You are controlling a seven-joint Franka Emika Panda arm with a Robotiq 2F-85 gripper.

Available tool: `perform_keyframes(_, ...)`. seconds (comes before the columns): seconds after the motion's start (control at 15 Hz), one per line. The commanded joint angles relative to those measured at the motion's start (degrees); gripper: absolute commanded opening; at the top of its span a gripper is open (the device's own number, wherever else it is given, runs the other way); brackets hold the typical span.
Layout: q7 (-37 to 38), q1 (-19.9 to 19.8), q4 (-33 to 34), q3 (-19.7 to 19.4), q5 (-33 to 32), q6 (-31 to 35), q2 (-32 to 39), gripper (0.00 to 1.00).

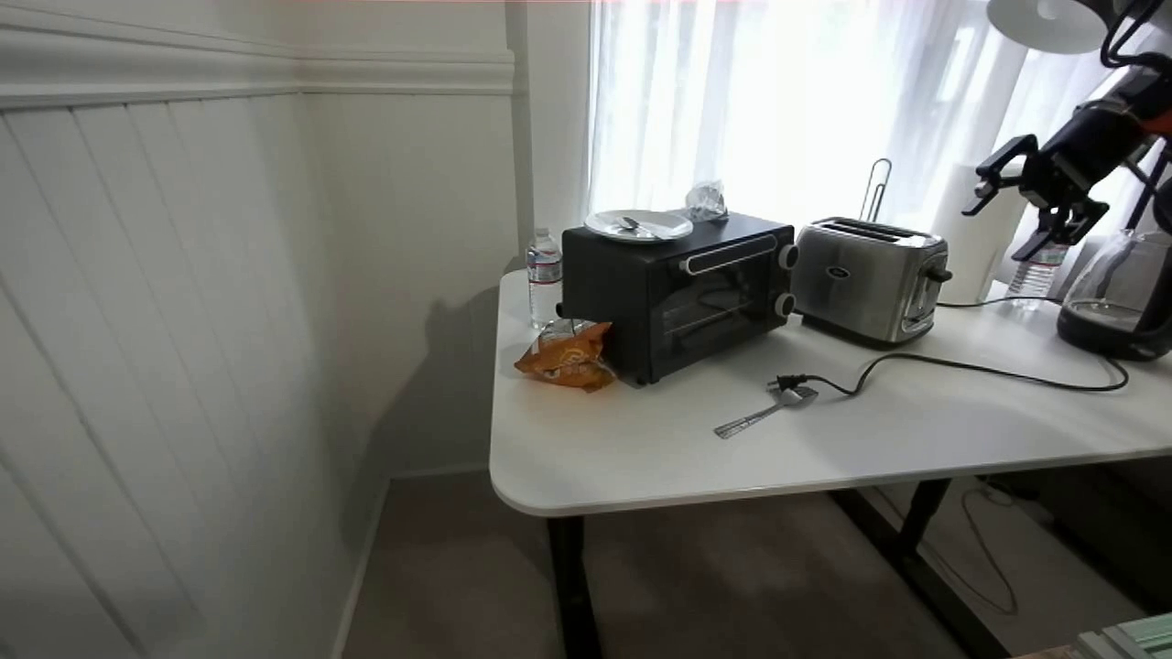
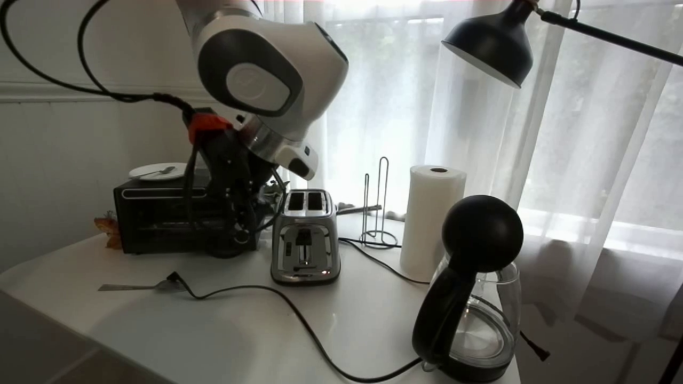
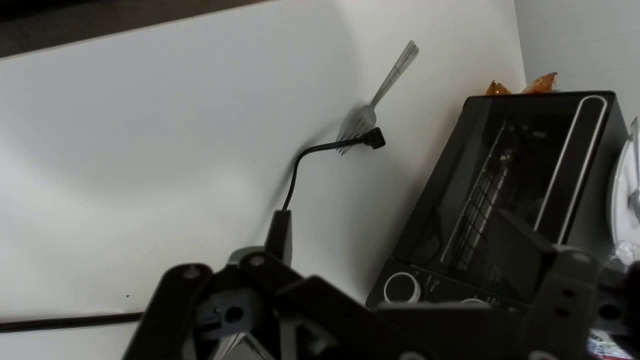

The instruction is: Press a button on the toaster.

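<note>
The silver two-slot toaster (image 1: 865,284) stands upright on the white table, beside the black toaster oven. In an exterior view its lever end faces the camera (image 2: 315,234), with a black lever (image 2: 304,238) near the top of its track and a small red light low at the right. My gripper (image 1: 998,231) is open and empty in the air above the table, apart from the toaster. In an exterior view it appears left of the toaster (image 2: 240,229). In the wrist view its fingers (image 3: 402,235) are wide apart, and a silver edge shows at the bottom.
The black toaster oven (image 1: 705,302) carries a plate (image 1: 604,225). A fork (image 1: 760,416) and a loose black cord (image 2: 288,298) lie in front. A glass kettle (image 2: 480,330), paper towel roll (image 2: 432,224), wire stand (image 2: 380,213) and lamp (image 2: 493,45) surround the area.
</note>
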Motion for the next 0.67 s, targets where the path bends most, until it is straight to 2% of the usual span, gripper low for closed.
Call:
perform_keyframes(0.0,-4.2,-0.8,-1.8,-0.4,6.4,3.2,3.5,1.0)
perform_keyframes(0.07,-1.7,-1.2,-1.0,0.4,2.8,1.8,1.9,1.0)
perform_keyframes(0.53,-2.1,-1.3,-0.6,0.6,3.1,1.9,2.9,1.0)
perform_keyframes(0.6,-3.8,-1.1,-0.2,0.3,4.7,1.6,4.0,1.0)
